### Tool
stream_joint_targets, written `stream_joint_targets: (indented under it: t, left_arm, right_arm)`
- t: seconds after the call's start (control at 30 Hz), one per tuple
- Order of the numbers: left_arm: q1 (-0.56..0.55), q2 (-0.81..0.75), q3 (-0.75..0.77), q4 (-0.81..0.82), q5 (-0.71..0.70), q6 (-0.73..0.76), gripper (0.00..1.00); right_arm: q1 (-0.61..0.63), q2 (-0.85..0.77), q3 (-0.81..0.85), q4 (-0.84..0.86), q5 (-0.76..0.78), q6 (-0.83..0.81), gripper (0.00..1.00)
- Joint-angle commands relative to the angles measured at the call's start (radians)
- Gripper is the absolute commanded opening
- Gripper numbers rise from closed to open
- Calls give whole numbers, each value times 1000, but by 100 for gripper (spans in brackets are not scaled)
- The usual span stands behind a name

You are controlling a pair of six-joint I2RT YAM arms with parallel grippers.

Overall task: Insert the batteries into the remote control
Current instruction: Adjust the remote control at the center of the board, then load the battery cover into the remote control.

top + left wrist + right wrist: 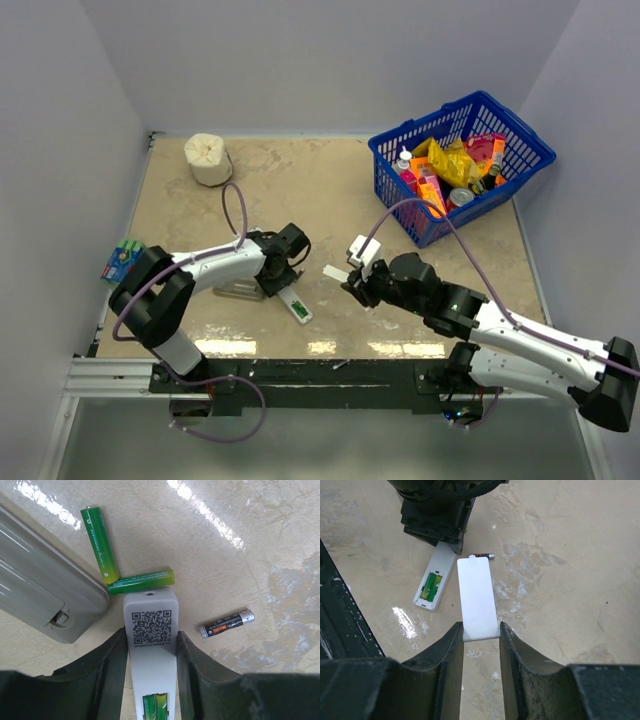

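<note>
The white remote control (150, 620) lies back-up on the table, with a QR label and two green batteries (155, 704) in its open compartment. My left gripper (150, 635) is shut on the remote's sides. In the top view the remote control (297, 306) sticks out below the left gripper (278, 276). Two loose green batteries (100, 545) (142, 581) and a dark battery (227, 623) lie just beyond the remote's end. My right gripper (481, 627) is shut on the remote's white back cover (477, 595), held above the table to the right of the remote control (432, 582).
A grey flat case (40, 590) lies left of the remote. A blue basket (460, 165) of groceries stands at the back right, and a white roll (208, 158) at the back left. A wrapped pack of green cells (122, 258) sits at the left edge.
</note>
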Motion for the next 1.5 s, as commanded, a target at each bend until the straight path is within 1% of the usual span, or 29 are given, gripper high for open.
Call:
stream_joint_targets:
  t: [0.0,0.07,0.17,0.2,0.27,0.3,0.33,0.37,0.47,0.5,0.53,0.57,0.63,0.7,0.73,0.8,0.83,0.9,0.93,0.97,1.0,1.03,1.13,1.23,1.33,1.47]
  left_arm:
    - [78,56,7,107,-134,47,11]
    - [92,57,21,118,-133,62,11]
    - [98,68,46,115,-122,81,15]
    - [98,66,49,115,-114,85,22]
    - [99,50,46,116,-93,88,30]
    - [98,39,43,121,-84,91,39]
    - [99,28,32,126,-73,94,43]
    - [99,-2,27,135,-56,104,53]
    - [98,-71,3,147,-25,128,63]
    - [98,-90,-3,146,-22,134,70]
    - [98,-111,-9,144,-19,154,74]
    - [99,-151,-12,144,-15,168,80]
    - [99,-196,-15,141,-21,221,85]
    - [106,-263,-20,146,-41,274,87]
    - [121,-286,-25,170,-45,345,87]
    - [147,-348,-49,208,-32,425,87]
    - [177,-366,-61,265,-25,515,87]
    - [216,-421,-109,337,31,613,89]
    - [263,-437,-126,398,60,684,90]
    - [285,-464,-144,431,114,721,91]
    - [308,-474,-166,454,137,754,92]
    - [345,-478,-175,480,151,810,92]
    - [354,-492,-189,515,147,933,93]
    - [354,-523,-227,575,154,1024,94]
    - [351,-553,-270,613,156,1058,95]
    - [331,-561,-318,647,128,1055,95]
  right_arm:
    - [3,21,-24,100,-43,82,4]
    - [3,29,-41,140,-47,111,4]
    - [4,61,-79,210,-61,162,4]
    - [6,82,-100,231,-66,177,4]
    - [14,102,-124,293,-57,218,3]
    - [26,131,-142,313,-40,229,3]
    - [35,144,-147,327,-28,240,3]
    - [46,162,-148,349,-5,257,3]
    - [101,236,-150,390,71,289,4]
    - [130,254,-151,404,87,300,4]
    - [145,294,-151,419,123,309,4]
    - [161,310,-148,438,143,332,4]
    - [198,352,-139,452,183,349,4]
    - [222,379,-124,458,242,372,4]
    - [228,388,-119,456,258,383,5]
    - [239,423,-104,446,307,421,5]
    - [244,435,-99,446,319,430,5]
    - [263,469,-87,453,354,453,6]
    - [271,481,-82,458,361,458,6]
    - [277,491,-64,458,368,470,6]
    - [291,517,-53,456,390,476,7]
    - [297,529,-42,453,394,481,7]
    - [317,576,4,430,433,510,7]
    - [323,598,37,393,460,548,7]
    - [333,619,60,354,480,588,7]
    - [348,643,102,285,508,645,8]
